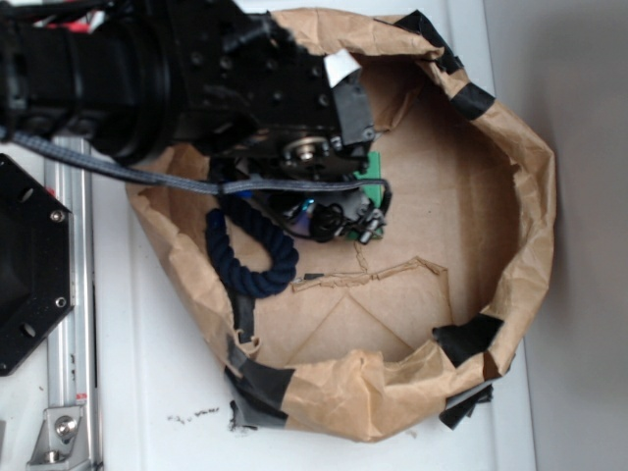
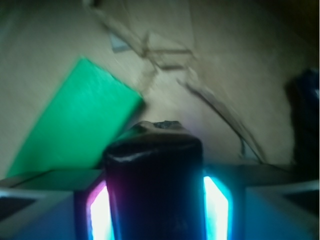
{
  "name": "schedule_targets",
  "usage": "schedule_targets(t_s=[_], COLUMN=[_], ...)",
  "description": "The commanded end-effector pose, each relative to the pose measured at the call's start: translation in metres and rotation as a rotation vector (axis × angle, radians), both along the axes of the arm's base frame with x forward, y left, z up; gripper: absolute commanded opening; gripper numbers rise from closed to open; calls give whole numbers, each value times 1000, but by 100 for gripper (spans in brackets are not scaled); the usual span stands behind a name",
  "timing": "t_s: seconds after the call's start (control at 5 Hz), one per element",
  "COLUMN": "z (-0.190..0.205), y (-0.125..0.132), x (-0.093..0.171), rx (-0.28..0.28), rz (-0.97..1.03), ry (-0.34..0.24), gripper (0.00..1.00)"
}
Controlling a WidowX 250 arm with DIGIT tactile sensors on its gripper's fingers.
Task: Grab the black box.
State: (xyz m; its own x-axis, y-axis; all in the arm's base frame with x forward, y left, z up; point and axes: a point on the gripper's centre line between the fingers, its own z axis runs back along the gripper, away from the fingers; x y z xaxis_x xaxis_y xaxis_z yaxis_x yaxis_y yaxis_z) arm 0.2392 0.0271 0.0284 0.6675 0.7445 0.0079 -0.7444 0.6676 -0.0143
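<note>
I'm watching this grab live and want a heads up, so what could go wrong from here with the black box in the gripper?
Two risks, both judgement calls:
1. The black box sits between the gripper fingers, but it looks glossy with rounded edges, so it might slip on lifting.
2. The green block lies right beside the box, and the navy rope curls near the arm, inside the paper bag. Either could be nudged or snagged.

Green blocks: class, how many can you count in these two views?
1. The green block lies on the bag floor beside the gripper, which holds the black box. The arm may hide others.
</note>
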Motion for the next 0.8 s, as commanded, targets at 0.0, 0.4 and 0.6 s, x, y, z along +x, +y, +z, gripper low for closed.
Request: schedule_targets(t_s=[0.0,0.4,0.6], z=[67,129,74], y=[5,3,-11], x=[1,8,61], rx=[30,187,326], rz=[-403,-681,-665], ry=[-116,-147,85], gripper=[0,0,0])
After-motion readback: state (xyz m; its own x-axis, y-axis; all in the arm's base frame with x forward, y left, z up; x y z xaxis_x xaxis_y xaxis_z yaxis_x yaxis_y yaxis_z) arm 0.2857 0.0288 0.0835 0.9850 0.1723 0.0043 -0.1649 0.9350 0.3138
